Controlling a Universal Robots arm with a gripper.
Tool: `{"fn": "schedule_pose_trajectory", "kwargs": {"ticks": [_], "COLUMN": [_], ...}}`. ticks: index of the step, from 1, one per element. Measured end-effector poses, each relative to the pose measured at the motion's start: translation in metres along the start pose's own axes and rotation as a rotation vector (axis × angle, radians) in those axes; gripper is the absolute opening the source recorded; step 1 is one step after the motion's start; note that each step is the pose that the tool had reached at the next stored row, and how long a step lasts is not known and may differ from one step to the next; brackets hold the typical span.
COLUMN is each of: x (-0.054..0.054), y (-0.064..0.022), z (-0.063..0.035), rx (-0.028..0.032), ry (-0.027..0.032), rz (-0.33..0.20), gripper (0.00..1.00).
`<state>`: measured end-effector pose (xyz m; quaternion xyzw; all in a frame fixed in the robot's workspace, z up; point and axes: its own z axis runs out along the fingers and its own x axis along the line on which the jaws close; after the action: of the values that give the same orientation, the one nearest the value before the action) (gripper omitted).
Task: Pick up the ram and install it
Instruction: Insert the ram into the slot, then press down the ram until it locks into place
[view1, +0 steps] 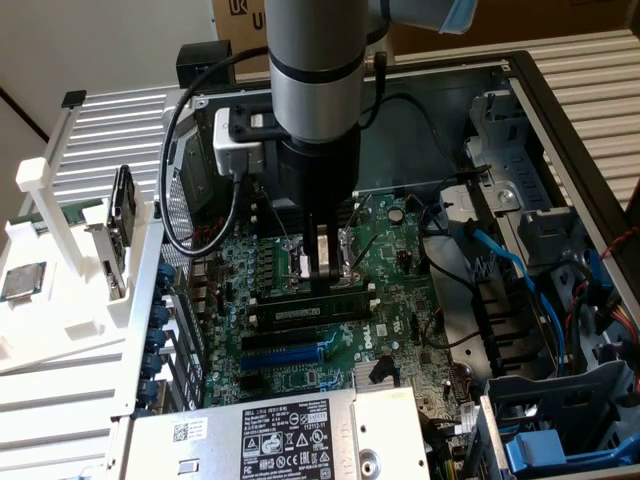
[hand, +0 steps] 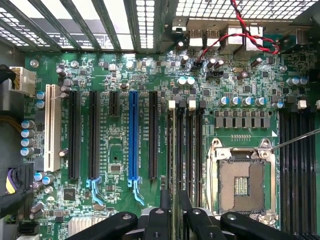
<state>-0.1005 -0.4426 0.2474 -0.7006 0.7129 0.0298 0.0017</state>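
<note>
Here, gripper (view1: 322, 268) narrowly parted, clamped on the ram (view1: 312, 309) at the memory slots (hand: 186, 145).

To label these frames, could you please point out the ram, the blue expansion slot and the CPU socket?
ram (view1: 300, 310), exterior view, its long side.
blue expansion slot (hand: 133, 135), wrist view, mid-length.
CPU socket (hand: 241, 185), wrist view, its centre.

Green motherboard (hand: 125, 210), mixed slots
Blue expansion slot (hand: 133, 135), black memory slots (hand: 185, 145), a cream slot (hand: 50, 127), red-black twisted wires (hand: 245, 30)
</note>
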Motion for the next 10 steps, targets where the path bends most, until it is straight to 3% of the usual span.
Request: {"fn": "schedule_pose_trajectory", "kwargs": {"ticks": [10], "x": [0.0000], "y": [0.0000], "z": [-0.0003], "rx": [-0.0001], "ry": [0.0001], "rz": [0.000], "gripper": [0.21]}}
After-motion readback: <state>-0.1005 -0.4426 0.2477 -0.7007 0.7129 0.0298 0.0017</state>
